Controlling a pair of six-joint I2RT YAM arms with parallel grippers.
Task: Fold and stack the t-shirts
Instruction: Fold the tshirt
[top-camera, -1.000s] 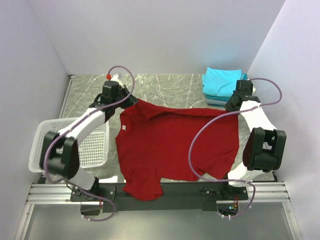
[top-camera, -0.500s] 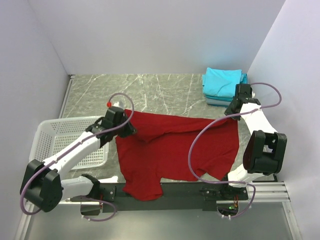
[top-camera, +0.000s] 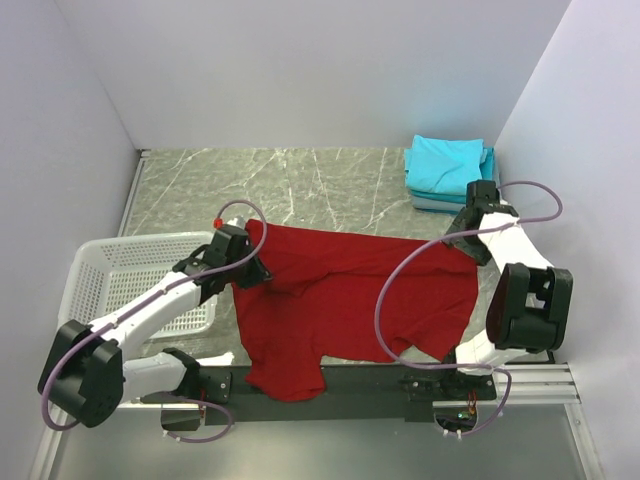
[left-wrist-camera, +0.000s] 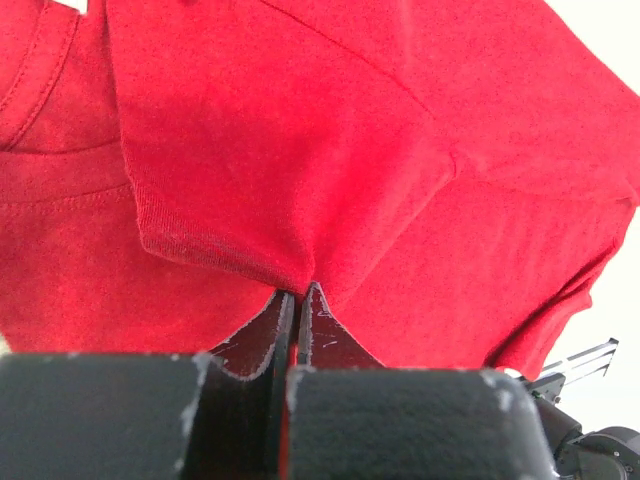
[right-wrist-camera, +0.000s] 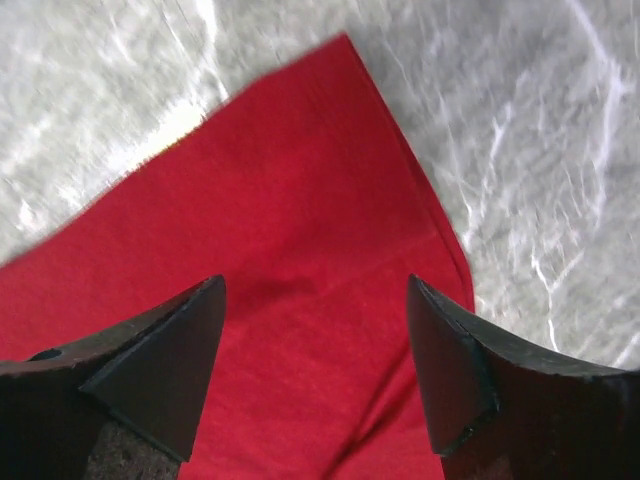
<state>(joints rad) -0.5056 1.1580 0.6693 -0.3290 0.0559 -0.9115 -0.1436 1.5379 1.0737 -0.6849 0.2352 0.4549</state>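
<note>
While the red t-shirt (top-camera: 350, 300) lies spread mid-table, the left gripper (top-camera: 256, 268) holds its far-left sleeve turned inward, a first fold, I'd judge. The folded stack (top-camera: 445, 165) sits far right.

Left wrist: fingers pinched tight on the sleeve hem.

Right wrist: the right gripper (right-wrist-camera: 315, 290) gapes empty over the far-right corner, which it needs to pinch next. Whether it touches the cloth, I can't tell.

Pinched fold of red t-shirt (left-wrist-camera: 300, 150) hidden inside left end effector (left-wrist-camera: 298, 293)
</note>
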